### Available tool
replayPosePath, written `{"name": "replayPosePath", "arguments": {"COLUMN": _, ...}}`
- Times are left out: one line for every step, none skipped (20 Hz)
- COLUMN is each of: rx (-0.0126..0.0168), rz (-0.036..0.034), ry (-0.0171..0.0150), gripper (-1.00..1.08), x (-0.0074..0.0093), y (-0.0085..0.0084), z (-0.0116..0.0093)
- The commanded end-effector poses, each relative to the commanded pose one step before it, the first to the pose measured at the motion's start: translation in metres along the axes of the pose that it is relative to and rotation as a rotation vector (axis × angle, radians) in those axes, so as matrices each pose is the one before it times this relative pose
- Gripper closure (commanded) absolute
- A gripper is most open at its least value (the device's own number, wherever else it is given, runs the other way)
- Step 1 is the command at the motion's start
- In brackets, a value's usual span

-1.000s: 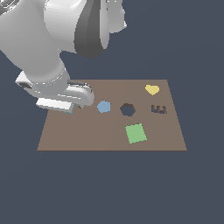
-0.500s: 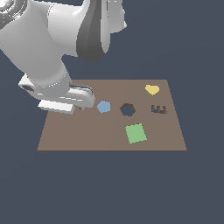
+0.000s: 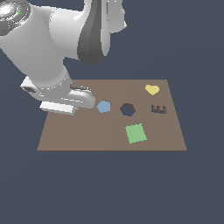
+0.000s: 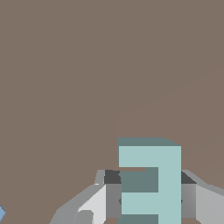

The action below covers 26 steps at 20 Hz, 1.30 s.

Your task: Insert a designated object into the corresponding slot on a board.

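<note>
overhead, jaws grasp the teal e block [image 4: 150,181] above the brown board [image 3: 87,135].

exterior view position: off the arm, raised, looking down at a slant on the brown board [image 3: 87,135] from beyond one edge.
exterior view reach: far enough to take in the whole board and the arm's bulk above it at the exterior view's left.
wrist view position: on the wrist, very close above the board [image 4: 87,65].
wrist view facing: down at the board's surface, which fills almost all of the picture.
shared ground: the board; also the blue pentagon block [image 3: 103,106], whole in the exterior view, only a sliver [image 4: 1,213] at the wrist picture's edge.
</note>
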State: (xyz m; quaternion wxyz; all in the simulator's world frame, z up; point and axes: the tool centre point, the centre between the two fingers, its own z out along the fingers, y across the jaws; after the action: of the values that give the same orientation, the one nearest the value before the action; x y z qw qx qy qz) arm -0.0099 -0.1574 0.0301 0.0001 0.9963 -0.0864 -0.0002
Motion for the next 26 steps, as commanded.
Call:
{"name": "replayPosePath", "arguments": {"rx": 0.00021, "rz": -0.00085, "ry": 0.00023, "gripper": 1.08, "x": 0.00016, "y": -0.00056, "z": 0.00023}}
{"name": "replayPosePath", "arguments": {"rx": 0.00000, "rz": 0.00000, "ry": 0.00000, "gripper": 1.08, "x": 0.00000, "y": 0.00000, "z": 0.00000}}
{"name": "replayPosePath", "arguments": {"rx": 0.00000, "rz": 0.00000, "ry": 0.00000, "gripper": 1.08, "x": 0.00000, "y": 0.00000, "z": 0.00000}}
{"name": "replayPosePath", "arguments": {"rx": -0.00021, "rz": 0.00065, "ry": 0.00007, "gripper": 1.08, "x": -0.00010, "y": 0.00046, "z": -0.00029}}
{"name": "replayPosePath", "arguments": {"rx": 0.00000, "rz": 0.00000, "ry": 0.00000, "gripper": 1.08, "x": -0.00002, "y": 0.00001, "z": -0.00005}}
{"name": "replayPosePath", "arguments": {"rx": -0.00006, "rz": -0.00097, "ry": -0.00001, "gripper": 1.08, "x": 0.00017, "y": -0.00008, "z": 0.00000}}
{"name": "replayPosePath", "arguments": {"rx": -0.00001, "rz": -0.00369, "ry": 0.00001, "gripper": 1.08, "x": 0.00054, "y": -0.00070, "z": -0.00003}}
{"name": "replayPosePath", "arguments": {"rx": -0.00002, "rz": -0.00608, "ry": 0.00001, "gripper": 1.08, "x": 0.00089, "y": -0.00112, "z": -0.00005}}
{"name": "replayPosePath", "arguments": {"rx": -0.00003, "rz": -0.00850, "ry": 0.00002, "gripper": 1.08, "x": 0.00125, "y": -0.00156, "z": -0.00007}}
{"name": "replayPosePath", "arguments": {"rx": -0.00003, "rz": -0.01095, "ry": 0.00002, "gripper": 1.08, "x": 0.00160, "y": -0.00202, "z": -0.00008}}
{"name": "replayPosePath", "arguments": {"rx": -0.00004, "rz": -0.01349, "ry": 0.00003, "gripper": 1.08, "x": 0.00197, "y": -0.00249, "z": -0.00010}}
{"name": "replayPosePath", "arguments": {"rx": -0.00005, "rz": -0.01605, "ry": 0.00003, "gripper": 1.08, "x": 0.00234, "y": -0.00297, "z": -0.00012}}
{"name": "replayPosePath", "arguments": {"rx": -0.00006, "rz": -0.01867, "ry": 0.00003, "gripper": 1.08, "x": 0.00272, "y": -0.00346, "z": -0.00014}}
{"name": "replayPosePath", "arguments": {"rx": -0.00006, "rz": -0.02128, "ry": 0.00004, "gripper": 1.08, "x": 0.00309, "y": -0.00395, "z": -0.00016}}
{"name": "replayPosePath", "arguments": {"rx": -0.00007, "rz": -0.02388, "ry": 0.00005, "gripper": 1.08, "x": 0.00347, "y": -0.00444, "z": -0.00018}}
{"name": "replayPosePath", "arguments": {"rx": -0.00007, "rz": -0.02647, "ry": 0.00005, "gripper": 1.08, "x": 0.00384, "y": -0.00493, "z": -0.00020}}
{"name": "replayPosePath", "arguments": {"rx": -0.00008, "rz": -0.02905, "ry": 0.00006, "gripper": 1.08, "x": 0.00421, "y": -0.00542, "z": -0.00022}}
{"name": "replayPosePath", "arguments": {"rx": -0.00008, "rz": -0.03161, "ry": 0.00006, "gripper": 1.08, "x": 0.00457, "y": -0.00591, "z": -0.00024}}
{"name": "replayPosePath", "arguments": {"rx": -0.00008, "rz": -0.03417, "ry": 0.00007, "gripper": 1.08, "x": 0.00493, "y": -0.00640, "z": -0.00026}}
{"name": "replayPosePath", "arguments": {"rx": -0.00009, "rz": -0.03671, "ry": 0.00007, "gripper": 1.08, "x": 0.00529, "y": -0.00690, "z": -0.00027}}
{"name": "replayPosePath", "arguments": {"rx": -0.00009, "rz": -0.03924, "ry": 0.00007, "gripper": 1.08, "x": 0.00565, "y": -0.00738, "z": -0.00029}}
{"name": "replayPosePath", "arguments": {"rx": -0.00009, "rz": -0.04175, "ry": 0.00008, "gripper": 1.08, "x": 0.00600, "y": -0.00787, "z": -0.00031}}
{"name": "replayPosePath", "arguments": {"rx": -0.00009, "rz": -0.04320, "ry": 0.00008, "gripper": 1.08, "x": 0.00620, "y": -0.00816, "z": -0.00032}}
{"name": "replayPosePath", "arguments": {"rx": -0.00008, "rz": -0.04292, "ry": 0.00008, "gripper": 1.08, "x": 0.00616, "y": -0.00812, "z": -0.00031}}
{"name": "replayPosePath", "arguments": {"rx": -0.00008, "rz": -0.04249, "ry": 0.00007, "gripper": 1.08, "x": 0.00610, "y": -0.00804, "z": -0.00031}}
{"name": "replayPosePath", "arguments": {"rx": -0.00007, "rz": -0.04209, "ry": 0.00007, "gripper": 1.08, "x": 0.00604, "y": -0.00798, "z": -0.00030}}
